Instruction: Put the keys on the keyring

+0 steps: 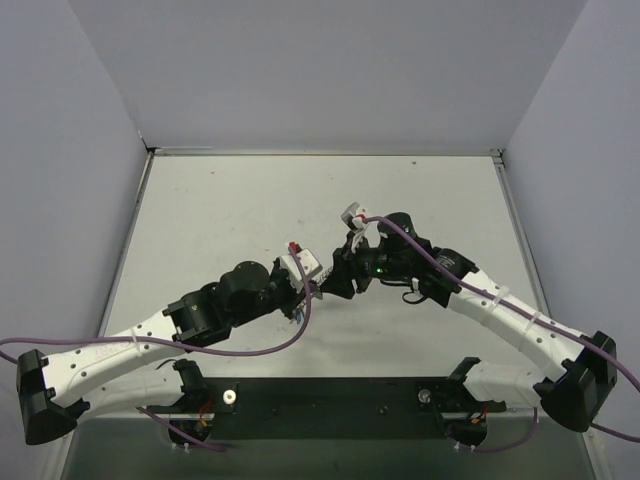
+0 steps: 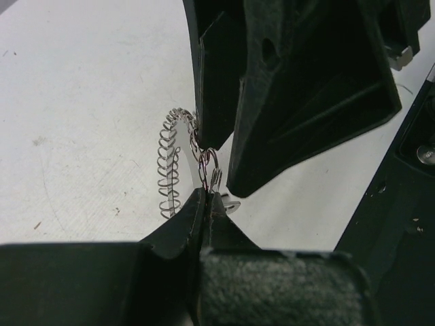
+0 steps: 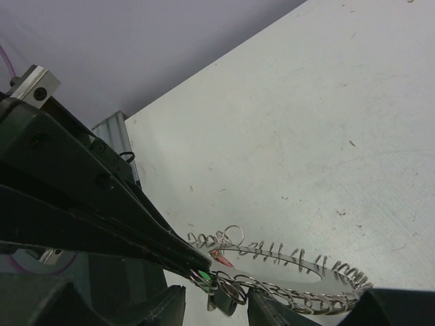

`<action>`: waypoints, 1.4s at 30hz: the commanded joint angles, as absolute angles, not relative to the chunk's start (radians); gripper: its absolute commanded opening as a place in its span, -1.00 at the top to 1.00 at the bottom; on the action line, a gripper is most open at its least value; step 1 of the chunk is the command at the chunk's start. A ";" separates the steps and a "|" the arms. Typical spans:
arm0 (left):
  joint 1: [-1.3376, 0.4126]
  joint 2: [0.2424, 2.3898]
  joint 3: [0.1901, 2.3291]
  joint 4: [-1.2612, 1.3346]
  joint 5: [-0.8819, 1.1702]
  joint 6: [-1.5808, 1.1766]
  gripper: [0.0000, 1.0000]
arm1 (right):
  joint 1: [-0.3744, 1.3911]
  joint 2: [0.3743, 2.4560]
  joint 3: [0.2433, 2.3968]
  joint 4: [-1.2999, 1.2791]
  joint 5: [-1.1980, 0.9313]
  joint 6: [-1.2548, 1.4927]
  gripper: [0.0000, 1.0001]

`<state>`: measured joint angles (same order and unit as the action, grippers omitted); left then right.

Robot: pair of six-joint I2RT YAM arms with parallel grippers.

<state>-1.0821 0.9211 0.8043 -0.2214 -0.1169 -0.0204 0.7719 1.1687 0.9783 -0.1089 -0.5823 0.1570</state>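
at the middle of the table (image 1: 230,200), the two grippers meet tip to tip. the left gripper (image 2: 206,198) is pinched fully closed on a thin wire turn at one end of the keyring (image 3: 292,275). the right gripper (image 3: 219,304) has its jaws a little apart, with a small tangle of rings in the gap, and does not look clamped on anything. red and green specks beside the left tips are probably the keys (image 3: 219,259), too small to say whether they are threaded.

the loop is floppy and held by one thin turn only, so a twist or tug from either arm could slip the wire out of the pinch and drop it. the right fingers crowd that spot and, on closing, might catch coils rather than a key.

the keyring shows as a flattened oval. its long axis runs from the pinched end out across the table, with the free end pointing away from both grippers. whether it rests on the surface cannot be told.
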 commanded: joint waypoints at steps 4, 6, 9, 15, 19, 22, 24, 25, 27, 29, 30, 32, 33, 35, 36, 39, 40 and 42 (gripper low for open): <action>-1.088 0.893 0.828 -0.061 -0.052 -0.032 1.00 | 0.767 1.098 0.979 -0.057 -0.577 0.138 -0.09; -1.086 0.893 0.824 -0.055 -0.051 -0.034 1.00 | 0.765 1.083 0.980 -0.060 -0.586 0.133 -0.15; -1.083 0.893 0.813 -0.034 -0.041 -0.032 1.00 | 0.753 1.060 0.983 -0.064 -0.592 0.126 -0.25; -1.074 0.887 0.775 0.049 0.024 -0.014 1.00 | 0.661 1.005 0.994 -0.072 -0.702 0.112 -0.35; -1.062 0.881 0.752 0.116 0.087 -0.005 1.00 | 0.585 0.979 1.012 -0.068 -0.820 0.101 -0.36; -1.034 0.877 0.726 0.195 0.144 -0.011 1.00 | 0.569 0.966 1.035 -0.068 -0.886 0.094 -0.35; -1.014 0.880 0.715 0.250 0.178 -0.028 1.00 | 0.571 0.969 1.048 -0.066 -0.951 0.100 -0.33; -0.990 0.887 0.710 0.262 0.217 -0.046 1.00 | 0.571 0.977 1.058 -0.063 -0.981 0.101 -0.31; -0.962 0.905 0.707 0.308 0.311 -0.066 1.00 | 0.571 0.985 1.069 -0.058 -1.051 0.109 -0.29; -0.913 0.922 0.707 0.339 0.375 -0.106 1.00 | 0.569 1.000 1.074 -0.061 -1.083 0.109 -0.23; -0.899 0.937 0.709 0.363 0.426 -0.116 1.00 | 0.571 1.003 1.077 -0.067 -1.107 0.107 -0.17; -0.876 0.949 0.716 0.377 0.455 -0.138 1.00 | 0.571 1.008 1.085 -0.083 -1.115 0.106 -0.13; -0.871 0.962 0.719 0.380 0.465 -0.140 1.00 | 0.571 1.008 1.086 -0.092 -1.115 0.107 -0.07; -0.867 0.969 0.730 0.379 0.471 -0.141 1.00 | 0.571 1.006 1.088 -0.100 -1.103 0.107 -0.04; -0.864 0.977 0.735 0.382 0.485 -0.141 1.00 | 0.571 1.006 1.088 -0.109 -1.095 0.106 -0.03; -0.862 0.999 0.756 0.376 0.521 -0.141 1.00 | 0.571 1.009 1.086 -0.117 -1.055 0.103 0.06; -0.861 1.006 0.762 0.373 0.529 -0.141 1.00 | 0.569 1.015 1.088 -0.120 -1.031 0.104 0.09; -0.859 1.017 0.773 0.368 0.543 -0.141 1.00 | 0.571 1.020 1.091 -0.126 -1.014 0.106 0.15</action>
